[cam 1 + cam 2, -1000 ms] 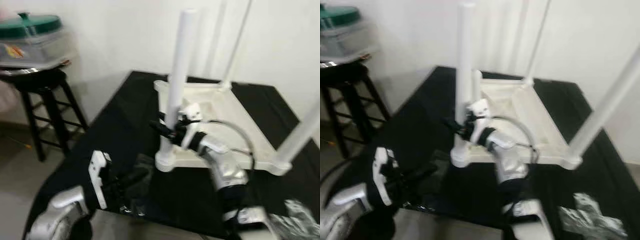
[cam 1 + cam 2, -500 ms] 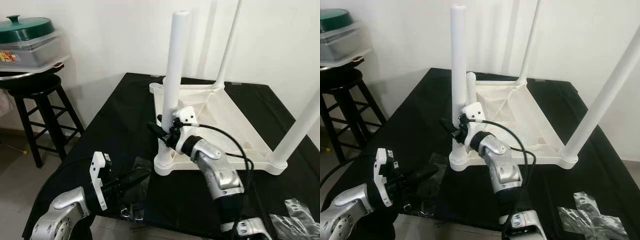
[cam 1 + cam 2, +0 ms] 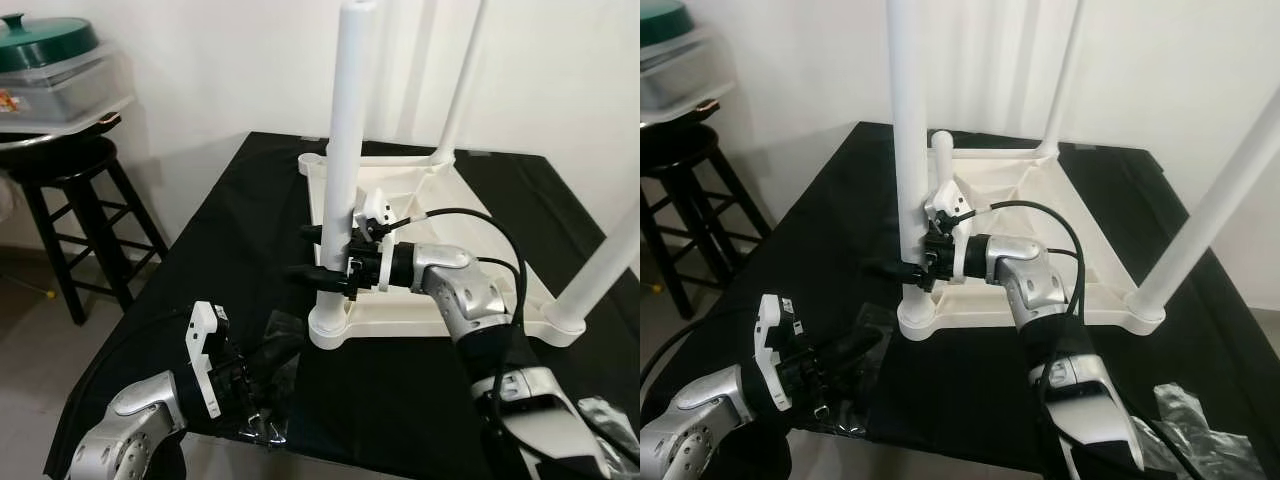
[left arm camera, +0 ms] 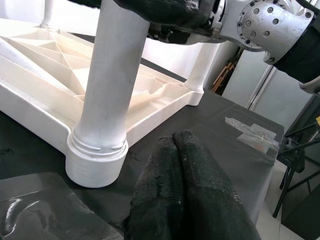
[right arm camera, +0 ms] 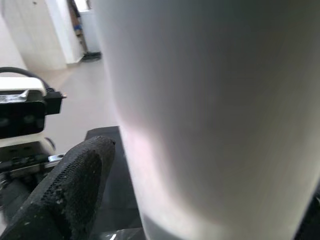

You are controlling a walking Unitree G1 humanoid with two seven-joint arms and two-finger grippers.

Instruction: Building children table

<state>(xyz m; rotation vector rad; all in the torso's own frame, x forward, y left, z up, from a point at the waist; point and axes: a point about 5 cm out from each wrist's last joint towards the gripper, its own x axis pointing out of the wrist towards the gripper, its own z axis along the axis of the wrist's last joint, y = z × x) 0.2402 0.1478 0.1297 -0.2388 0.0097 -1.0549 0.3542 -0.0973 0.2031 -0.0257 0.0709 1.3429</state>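
The white children's table [image 3: 440, 235] lies upside down on the black tabletop [image 3: 230, 240], its legs pointing up, and the right claw [image 3: 320, 258] has its fingers set around the nearest leg [image 3: 340, 150] just above the socket, open and not clamped on it. The left claw [image 4: 182, 190] hovers low over the tabletop's near edge, fingers pressed together and holding nothing, beside a crumpled clear bag [image 3: 285, 335]. A stool [image 3: 75, 200] with a green-lidded pot [image 3: 45, 40] stands to the left.
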